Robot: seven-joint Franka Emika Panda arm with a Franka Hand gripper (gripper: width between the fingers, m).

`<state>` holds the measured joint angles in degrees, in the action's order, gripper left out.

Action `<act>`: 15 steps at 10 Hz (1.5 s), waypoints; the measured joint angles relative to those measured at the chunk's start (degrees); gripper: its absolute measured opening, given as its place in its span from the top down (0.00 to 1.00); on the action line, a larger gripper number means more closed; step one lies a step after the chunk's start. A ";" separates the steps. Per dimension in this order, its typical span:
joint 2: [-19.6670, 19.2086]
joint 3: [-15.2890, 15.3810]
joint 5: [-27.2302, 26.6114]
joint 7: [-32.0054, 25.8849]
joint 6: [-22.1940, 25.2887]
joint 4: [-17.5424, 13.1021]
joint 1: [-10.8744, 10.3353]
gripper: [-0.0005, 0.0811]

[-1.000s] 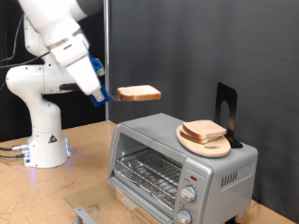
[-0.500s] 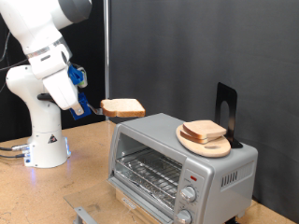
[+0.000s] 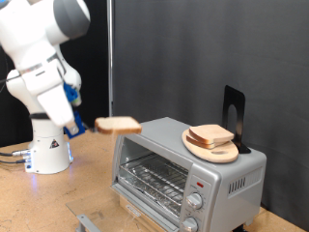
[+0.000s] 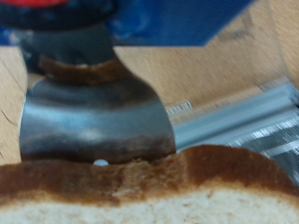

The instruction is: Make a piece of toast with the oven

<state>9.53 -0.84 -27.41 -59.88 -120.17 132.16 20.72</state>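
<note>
The wooden counter (image 3: 58,198) carries the silver oven (image 3: 188,172) toward the exterior view's right, the robot's white base (image 3: 48,150) at its left with cables (image 3: 12,155) beside it, and a grey metal piece (image 3: 92,222) near the bottom edge

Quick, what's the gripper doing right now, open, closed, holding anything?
Gripper: shut on a metal spatula bearing the piece of toast, held in the air at the exterior view's left of the oven.

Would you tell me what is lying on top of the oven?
On the oven sits a wooden plate bearing two more bread slices; the plate's middle is covered.
</note>
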 joint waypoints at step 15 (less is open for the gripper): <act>-12.92 2.97 1.94 -0.28 -16.05 2.68 -0.75 0.46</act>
<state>-3.39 2.13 -25.47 -60.16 -136.23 134.84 19.97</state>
